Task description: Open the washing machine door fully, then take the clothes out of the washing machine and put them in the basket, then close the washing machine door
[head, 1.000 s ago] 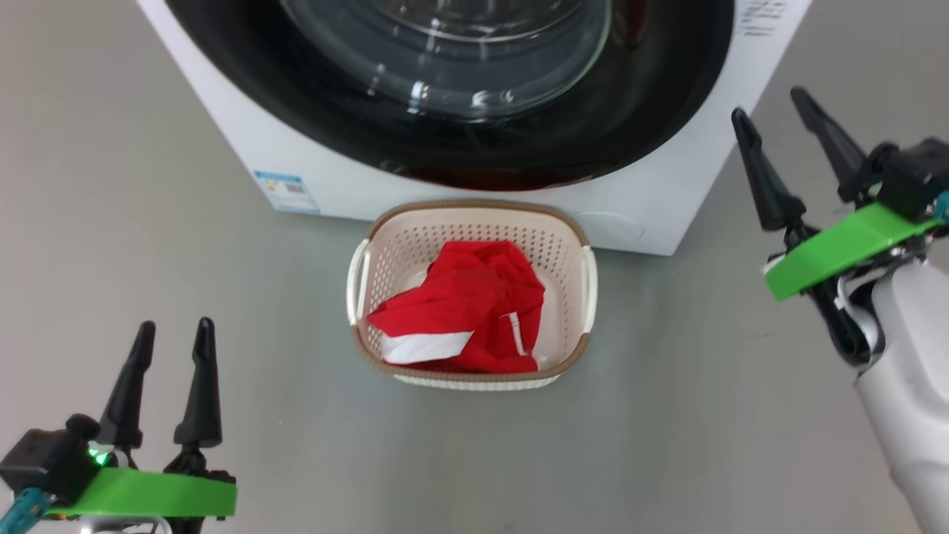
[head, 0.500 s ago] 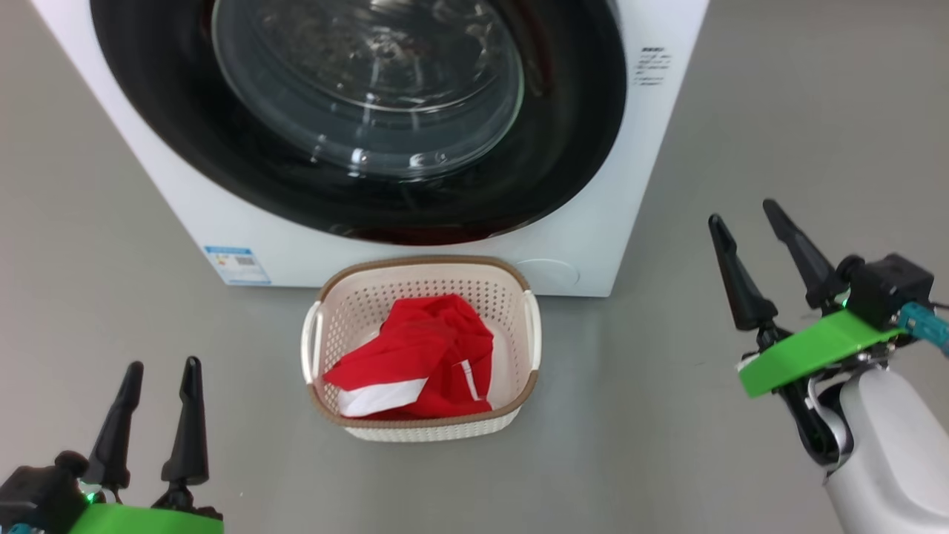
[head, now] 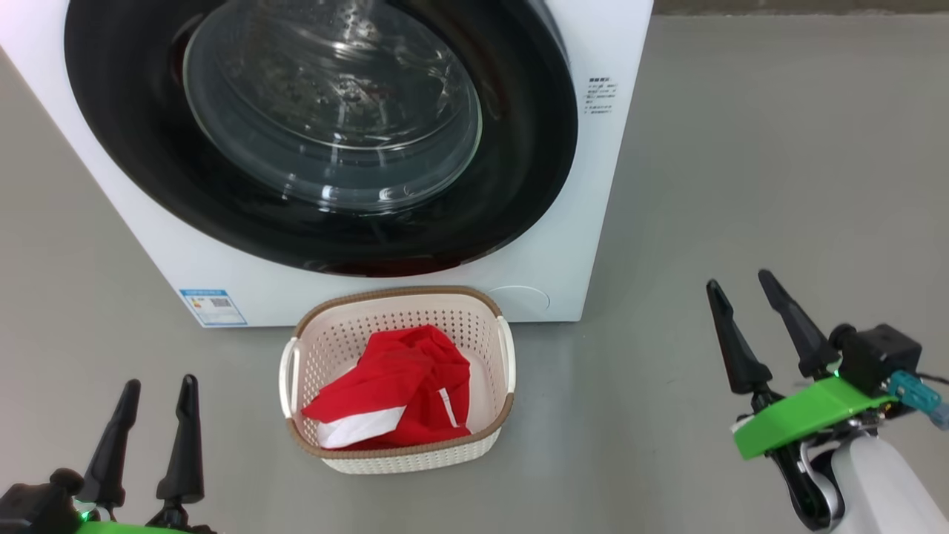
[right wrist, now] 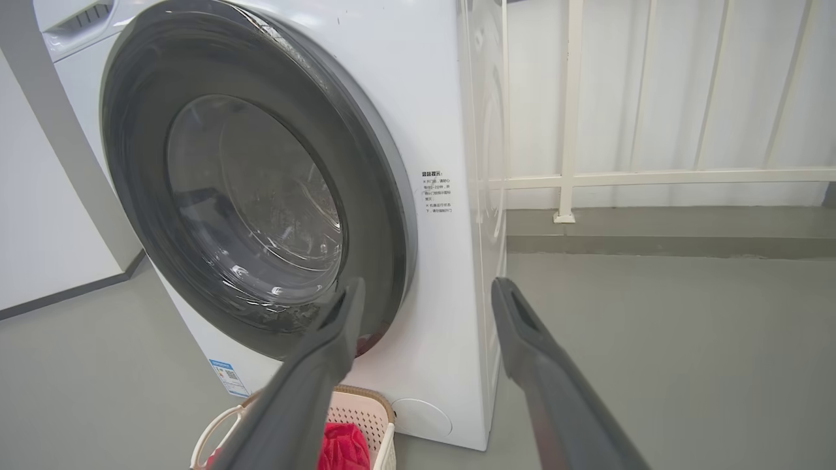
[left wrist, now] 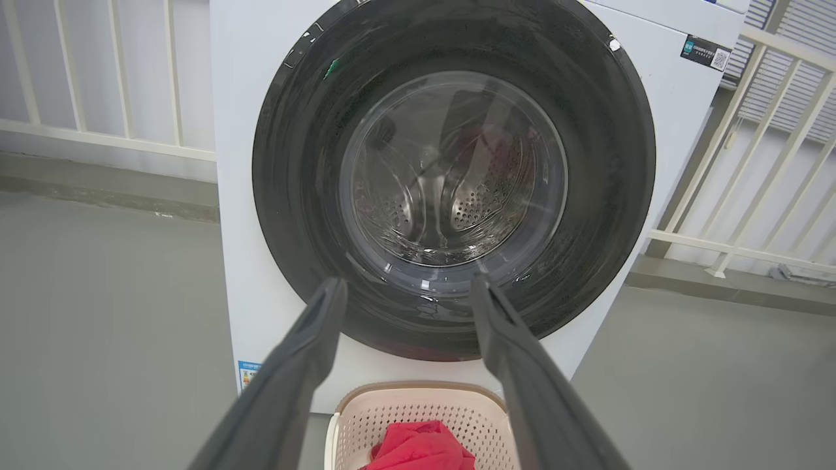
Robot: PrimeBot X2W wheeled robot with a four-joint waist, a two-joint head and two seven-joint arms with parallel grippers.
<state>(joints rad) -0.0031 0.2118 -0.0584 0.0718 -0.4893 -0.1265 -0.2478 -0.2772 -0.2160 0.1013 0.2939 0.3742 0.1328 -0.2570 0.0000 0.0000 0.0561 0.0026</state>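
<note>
The left gripper (head: 160,383) has its jaws moderately apart, with nothing between them and touching nothing. It hangs over the floor (head: 741,148) at the near left. The right gripper (head: 738,279) is spread about as far and is just as empty, out over bare floor to the right of the washing machine (head: 563,245).

The round black door (head: 519,185) lies against the machine's front; through its glass bowl the steel drum shows. A blue label (head: 213,306) sits at the front's lower left corner. Behind and beside the machine runs a white railing (right wrist: 568,111).

The basket (head: 393,293) stands on the floor just in front of the machine, below the door's bottom edge. The red clothes (head: 400,378) with a white panel lie bunched inside it, toward its near side.

The basket is between the two grippers, nearer the left one and well apart from both. In the left wrist view the fingers frame the lower part of the door, the basket low between them. In the right wrist view the fingers straddle the machine's front right corner, the basket at the lower left behind one finger. Nothing stands between either gripper and the basket.
</note>
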